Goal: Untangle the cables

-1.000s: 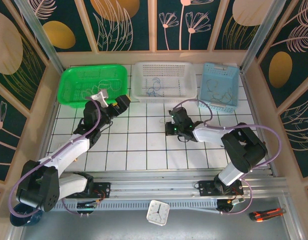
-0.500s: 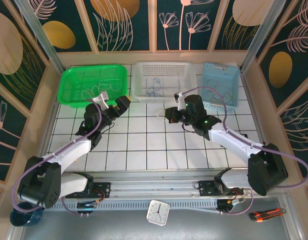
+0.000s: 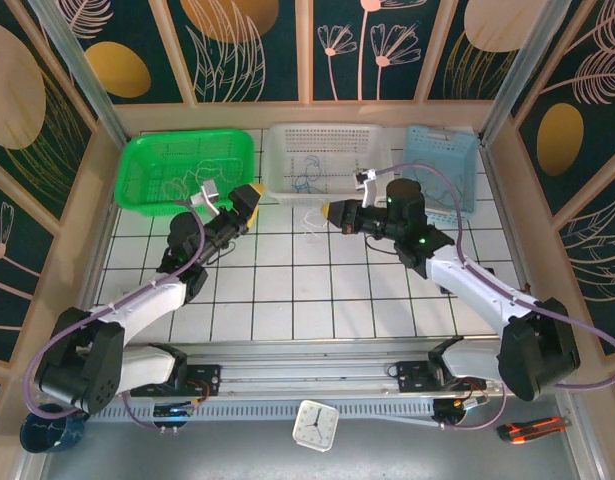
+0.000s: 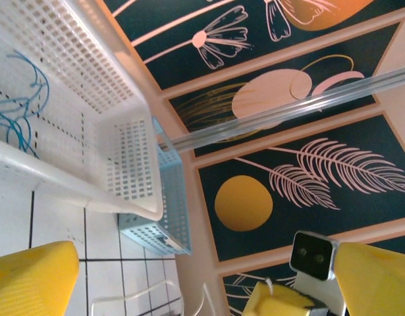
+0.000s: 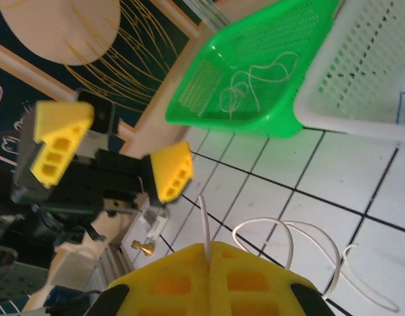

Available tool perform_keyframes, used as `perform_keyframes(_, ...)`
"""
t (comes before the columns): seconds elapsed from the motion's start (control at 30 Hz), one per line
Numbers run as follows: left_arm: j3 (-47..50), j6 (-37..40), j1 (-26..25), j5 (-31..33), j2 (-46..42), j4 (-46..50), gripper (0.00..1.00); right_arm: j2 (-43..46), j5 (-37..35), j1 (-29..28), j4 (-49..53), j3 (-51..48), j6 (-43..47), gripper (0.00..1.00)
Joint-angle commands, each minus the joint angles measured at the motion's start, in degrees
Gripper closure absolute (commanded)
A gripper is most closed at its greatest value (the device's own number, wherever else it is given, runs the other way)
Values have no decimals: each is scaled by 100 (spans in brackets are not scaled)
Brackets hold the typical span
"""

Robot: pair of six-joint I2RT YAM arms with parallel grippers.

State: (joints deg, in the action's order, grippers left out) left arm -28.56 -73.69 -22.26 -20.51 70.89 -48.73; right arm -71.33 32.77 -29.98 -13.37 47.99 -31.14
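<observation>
I hold white cable point(image 5: 205, 220) clamped in right gripper point(image 5: 209, 253), over table point(image 3: 287, 290) near far edge. Slack loops hang leftward toward left gripper point(image 5: 116, 153), fingers spread wide, facing, nearer loose end. Beyond: blue cables point(image 3: 307, 182) in white basket point(image 3: 282, 140), far edge.

We see a green basket point(image 3: 152, 160) left of the white basket point(image 3: 357, 150) and a blue basket point(image 3: 439, 145) right of it.

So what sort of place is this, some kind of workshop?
Probably a robot test booth: a white gridded tabletop walled in by leaf-patterned panels, two black-and-white robot arms bolted to a metal rail, and three perforated plastic baskets, green, white and light blue, along the far edge.
</observation>
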Motion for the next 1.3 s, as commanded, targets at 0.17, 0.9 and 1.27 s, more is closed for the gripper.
perform_keyframes(0.17,338,938,-164,200,-107,-165,1,-42,-56,36,-264,584,-209,100)
perform_keyframes(0.9,381,283,-289,-223,1139,-1635,17,-54,-170,-60,-885,1150,-1144,100)
perform_keyframes(1.27,-82,26,-406,-221,1428,-2086,23,-377,-376,-359,-1456,1533,-1643,100)
